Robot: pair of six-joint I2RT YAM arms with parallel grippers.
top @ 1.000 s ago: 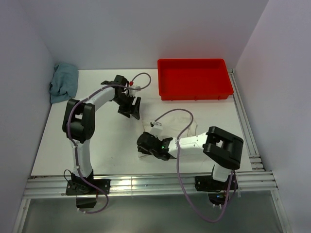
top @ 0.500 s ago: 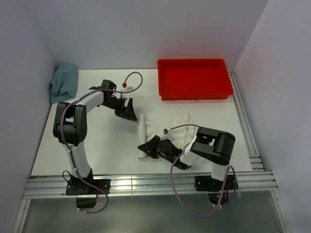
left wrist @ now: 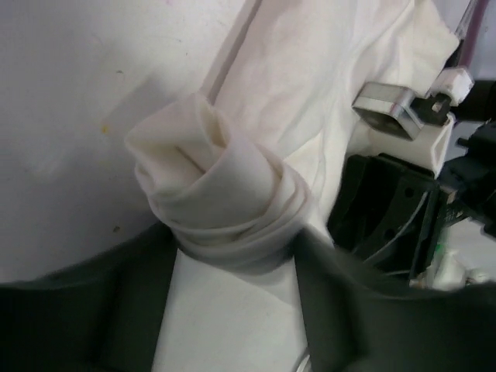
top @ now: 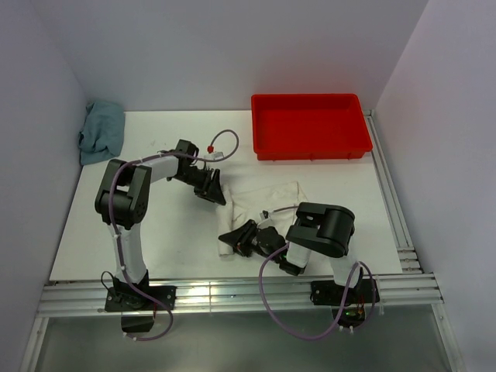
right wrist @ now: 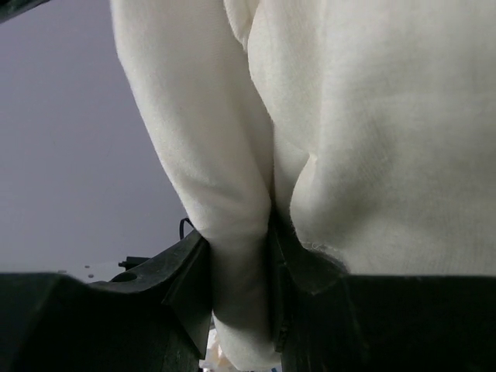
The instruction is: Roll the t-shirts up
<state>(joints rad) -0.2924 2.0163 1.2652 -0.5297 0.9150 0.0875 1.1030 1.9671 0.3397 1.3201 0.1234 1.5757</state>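
Okay, we see 1 cream t-shirt (top: 273, 198) mid-counter (top: 177, 232), its left edge wound into a roll (left wrist: 225, 198). The right claw (top: 242, 237) is clamped on a fold at the roll's near end. The left claw (top: 212, 188) straddles the far end, jaws wide, and we can't tell if it grips. Risk: uneven pull from the 2 ends twists or loosens the roll, or the thin fabric slips free.

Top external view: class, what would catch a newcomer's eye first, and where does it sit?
The bright red tray at the far right of the table stands out most. In the middle lies a cream-white t-shirt, rolled along its left edge; the right gripper pinches the roll's near end and the left gripper straddles its far end.
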